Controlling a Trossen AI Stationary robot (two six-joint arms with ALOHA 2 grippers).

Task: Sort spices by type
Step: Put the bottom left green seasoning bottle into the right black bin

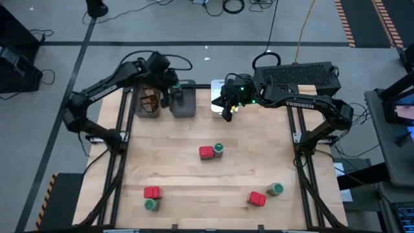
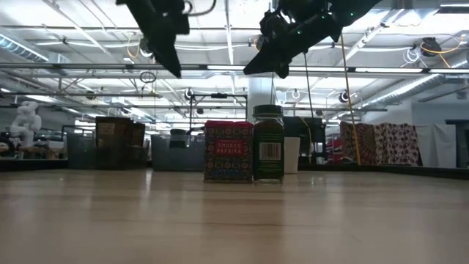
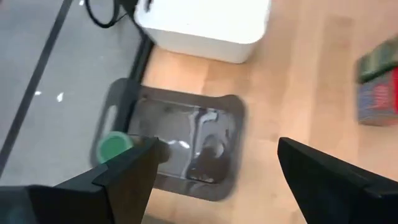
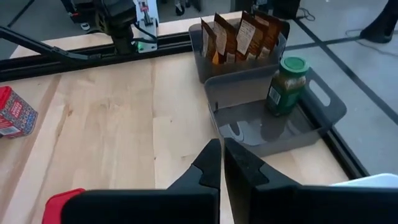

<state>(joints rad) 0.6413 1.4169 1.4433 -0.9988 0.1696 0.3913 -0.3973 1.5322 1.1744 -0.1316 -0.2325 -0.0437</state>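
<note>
The left gripper (image 1: 169, 88) hangs above the middle dark grey plastic bin (image 1: 184, 103) at the far edge of the light wooden bench (image 1: 194, 181), its fingers (image 3: 127, 177) spread wide and empty; one round green-lidded glass spice jar (image 4: 285, 86) stands upright inside that bin, directly below and slightly to one side of the released fingers, apparently just deposited; the neighbouring dark grey bin (image 1: 146, 103) holds the flat brown paper spice packets (image 4: 239, 36), standing on edge; the right gripper (image 1: 228, 110) hangs just in front of the white rectangular bin (image 1: 218, 87), fingers clenched together on nothing; remaining unsorted items lie toward the near side of the bench in three pairs, each a red boxy tin touching or just beside a green-lidded jar: the centre pair, red tin (image 1: 206, 153) and jar (image 1: 219, 150); the near-left pair, red tin (image 1: 152, 192) and jar (image 1: 151, 204); the near-right pair, red tin (image 1: 257, 199) and jar (image 1: 275, 189); the governing relation for the next pick is judged to be the centre pair, which lies nearest both arms, closer to the right gripper, on its near side; both items stand upright with long axis vertical, so a descent from above with the fingers opened first is indicated; the tin and jar touching leaves little clearance, with risk of toppling the neighbour
</note>
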